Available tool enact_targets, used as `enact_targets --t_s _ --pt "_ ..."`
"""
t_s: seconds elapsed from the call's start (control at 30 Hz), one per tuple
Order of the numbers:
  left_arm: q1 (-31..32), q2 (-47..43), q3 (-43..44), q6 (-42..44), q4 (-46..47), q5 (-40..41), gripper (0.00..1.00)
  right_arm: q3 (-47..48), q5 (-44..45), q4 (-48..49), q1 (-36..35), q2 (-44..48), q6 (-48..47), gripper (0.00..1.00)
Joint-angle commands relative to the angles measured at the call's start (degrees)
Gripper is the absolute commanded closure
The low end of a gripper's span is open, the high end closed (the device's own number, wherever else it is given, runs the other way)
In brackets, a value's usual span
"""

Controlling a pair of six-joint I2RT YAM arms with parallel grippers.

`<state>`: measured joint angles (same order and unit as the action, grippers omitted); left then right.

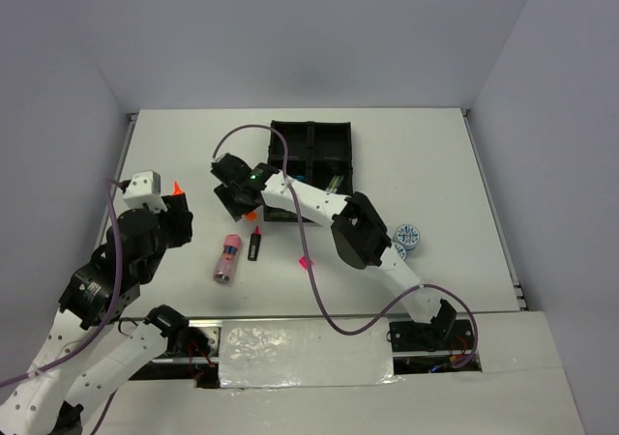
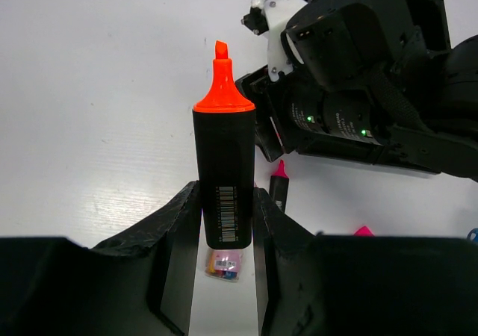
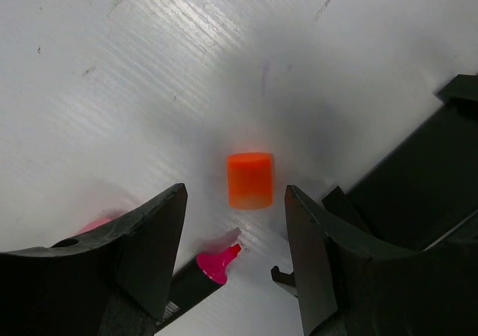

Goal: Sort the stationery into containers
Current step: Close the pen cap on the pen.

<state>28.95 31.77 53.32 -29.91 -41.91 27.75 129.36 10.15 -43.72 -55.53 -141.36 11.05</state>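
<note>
Left gripper (image 2: 226,224): I am clamping both fingers on the lower barrel of the orange highlighter (image 2: 222,164), which is standing upright at the centre of the left wrist view with its chisel tip bare and pointing up.
Right gripper (image 3: 235,201): I am holding the jaws apart and hanging over the orange cap (image 3: 250,180), with nothing sitting between them.
Orange cap: it is lying on the table (image 3: 112,67) at the centre of the right wrist view, touching neither finger, just above the tip of the pink highlighter (image 3: 213,265) at lower centre.
Tray (image 1: 311,124): it is sitting at upper centre of the top view, with my right arm partly covering its compartments.
Handling, highlighter: I am judging it light and stiff, with smooth plastic that risks sliding if tilted. Gripping across the flat barrel sides is looking soundest.
Handling, cap: I am judging it tiny, hard and light, so likely to skid or pop out. Pinching its opposite sides low near the table is looking safest.
Elsewhere: the pink tube (image 1: 227,257) is lying at lower centre-left of the top view, and the rolls (image 1: 407,235) are sitting at right of centre.
</note>
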Motion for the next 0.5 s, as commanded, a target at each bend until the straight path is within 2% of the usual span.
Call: enact_targets --t_s 0.0,0.37,0.47 --pt "-0.2 -0.1 0.1 1.5 2.6 -1.0 1.0 -0.6 -0.2 0.8 -0.1 -1.6 -0.5 0.38" --pt "-0.2 -0.9 0.0 2.0 3.0 -1.7 1.0 -1.1 -0.9 1.4 -0.1 -3.6 -1.4 0.43" --pt "-0.2 -1.0 0.0 2.0 3.0 -1.8 1.0 -1.4 -2.1 1.9 0.0 -3.7 -1.5 0.48"
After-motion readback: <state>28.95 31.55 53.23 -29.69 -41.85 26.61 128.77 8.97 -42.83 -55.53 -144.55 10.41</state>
